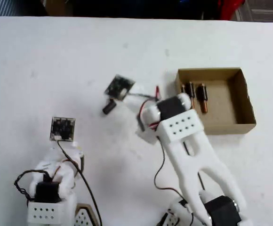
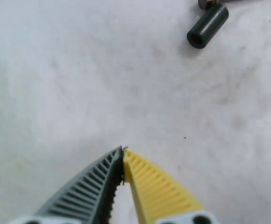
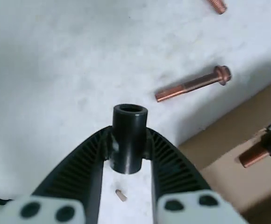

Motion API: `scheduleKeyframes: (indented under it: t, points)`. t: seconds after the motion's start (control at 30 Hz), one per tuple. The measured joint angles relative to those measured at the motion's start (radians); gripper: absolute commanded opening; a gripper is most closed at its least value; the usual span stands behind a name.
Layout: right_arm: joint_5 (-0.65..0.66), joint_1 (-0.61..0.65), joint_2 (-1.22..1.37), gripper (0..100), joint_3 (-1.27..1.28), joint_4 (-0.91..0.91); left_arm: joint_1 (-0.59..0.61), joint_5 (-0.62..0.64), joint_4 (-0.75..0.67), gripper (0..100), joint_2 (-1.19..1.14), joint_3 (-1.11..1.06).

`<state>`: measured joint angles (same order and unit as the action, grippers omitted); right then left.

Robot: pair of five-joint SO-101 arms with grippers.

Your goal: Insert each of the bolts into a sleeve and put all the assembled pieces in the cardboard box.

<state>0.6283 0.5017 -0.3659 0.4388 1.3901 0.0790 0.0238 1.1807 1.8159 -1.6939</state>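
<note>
Left pincer [image 2: 123, 154]: its grey and yellow fingers are shut together with nothing between them, over the white table [image 1: 56, 56].
Right pincer [image 3: 129, 136]: we see it clamped on a black sleeve [image 3: 130, 122], whose open end shows.
Loose sleeve [image 2: 208, 26]: it lies on its side on the table.
Bolt [image 3: 191, 85]: it lies on the table near the cardboard box [image 1: 244, 94].
Done pieces [image 1: 202, 96]: they lie in the box; we count two, maybe three.
</note>
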Motion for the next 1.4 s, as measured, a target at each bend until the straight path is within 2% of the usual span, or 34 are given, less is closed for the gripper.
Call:
scheduleKeyframes:
  t: [0.23, 0.67, 0.77, 0.9, 1.17, 1.4]
  points:
    - [-0.078, 0.025, 0.002, 2.1, 0.186, -0.212, 0.000, 0.000, 0.000, 2, 0.000, 0.000]
    - [-0.083, 0.049, 0.000, 2.2, 0.422, -0.482, 0.000, 0.000, 0.000, 2, 0.000, 0.000]
    - [-0.083, 0.049, 0.000, 3.3, 0.434, -0.503, 0.000, 0.000, 0.000, 2, 0.000, 0.000]
    - [-0.084, 0.051, 0.054, 9.6, 0.434, -0.506, 0.000, 0.000, 0.000, 2, 0.000, 0.000]
    - [-0.086, 0.055, 0.279, 9.5, 0.339, -0.506, 0.000, 0.000, 0.000, 2, 0.000, 0.000]
    - [-0.086, 0.055, 0.318, 9.2, 0.315, -0.505, 0.000, 0.000, 0.000, 2, 0.000, 0.000]
